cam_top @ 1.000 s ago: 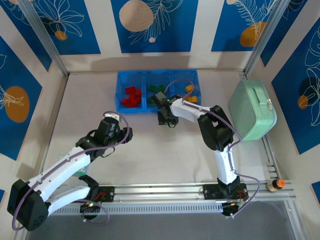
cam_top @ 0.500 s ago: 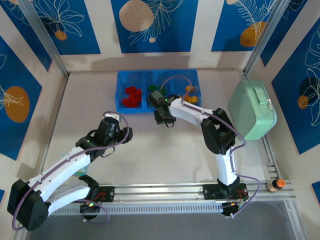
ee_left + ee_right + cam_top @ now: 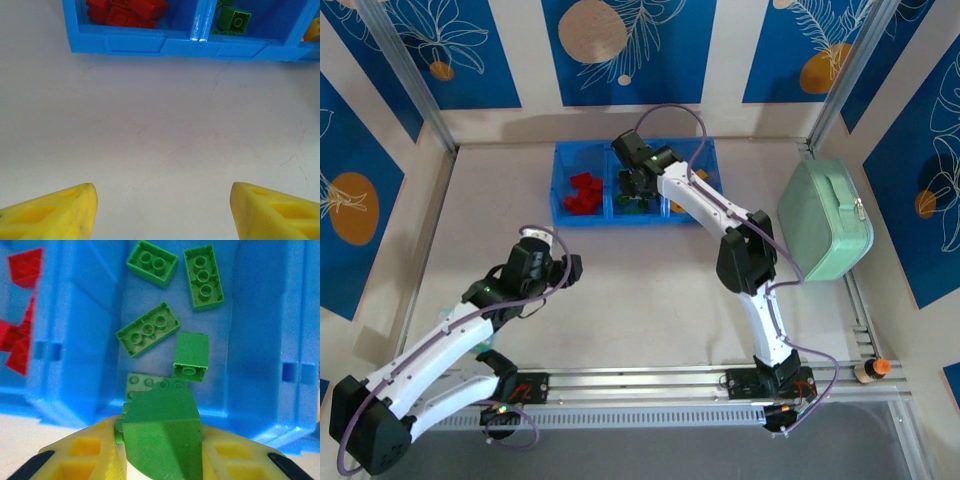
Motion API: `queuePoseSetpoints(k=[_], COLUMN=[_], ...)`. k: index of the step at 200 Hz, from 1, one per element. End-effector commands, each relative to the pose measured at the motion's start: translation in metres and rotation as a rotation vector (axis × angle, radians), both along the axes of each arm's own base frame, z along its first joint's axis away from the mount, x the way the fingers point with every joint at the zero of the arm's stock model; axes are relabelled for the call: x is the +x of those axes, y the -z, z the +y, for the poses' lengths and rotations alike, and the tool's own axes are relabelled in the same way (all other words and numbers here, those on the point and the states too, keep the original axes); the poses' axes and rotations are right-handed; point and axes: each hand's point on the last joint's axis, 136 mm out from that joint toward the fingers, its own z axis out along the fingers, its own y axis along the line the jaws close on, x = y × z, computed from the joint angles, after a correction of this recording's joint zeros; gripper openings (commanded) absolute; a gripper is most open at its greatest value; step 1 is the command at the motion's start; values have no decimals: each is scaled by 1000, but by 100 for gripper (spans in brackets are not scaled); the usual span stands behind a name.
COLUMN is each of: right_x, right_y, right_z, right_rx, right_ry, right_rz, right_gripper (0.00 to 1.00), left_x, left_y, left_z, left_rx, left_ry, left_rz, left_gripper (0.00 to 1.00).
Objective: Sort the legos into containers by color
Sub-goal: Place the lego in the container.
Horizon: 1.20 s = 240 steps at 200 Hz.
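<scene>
Your right gripper [image 3: 638, 182] has swung from the tray's [image 3: 558, 185] near side to over its mid compartment [image 3: 225, 350], clenched on a green lego [image 3: 161, 432]. Other greens [image 3: 148, 332] lie below, reds [image 3: 582, 192] in the left bin. Looks ready to drop, imo. Left gripper [image 3: 162, 210] hangs released over bare table [image 3: 160, 125], near-left of the tray.

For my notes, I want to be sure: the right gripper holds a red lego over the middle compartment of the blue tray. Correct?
The lego is green, not red; the right wrist view shows the right gripper holding it over the blue tray's middle compartment.
</scene>
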Motion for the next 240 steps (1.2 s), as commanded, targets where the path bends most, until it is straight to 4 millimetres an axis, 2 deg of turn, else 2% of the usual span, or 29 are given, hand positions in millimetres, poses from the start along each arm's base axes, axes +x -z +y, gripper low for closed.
queuePoseSetpoints(k=[1,38,80,96,112,166,191,240], right_x=[-1,11,20,20,18,3,-8,-32], right_y=[13,10,16,19,18,-4,-21,-53], right_z=[-12,-22,-34,-39,-38,-33,-31,-48], right_rx=[-71,-80,-101,-114,-117,-71,-45,-13], right_ry=[-6,18,28,37,31,14,-12,-19], right_rz=[56,52,51,62,57,-2,-48,-129], right_gripper=[34,35,39,47,60,63,67,75], left_x=[-4,-4,-2,-3,-4,-4,-2,4], left_y=[5,5,4,4,3,0,-7,-23], left_z=[9,9,7,8,10,13,16,21], left_rx=[20,23,21,24,26,34,50,83], left_ry=[-23,-23,-20,-21,-24,-30,-35,-50], left_rz=[10,11,9,10,6,-3,-30,-92], left_gripper=[71,71,71,71,71,71,72,75])
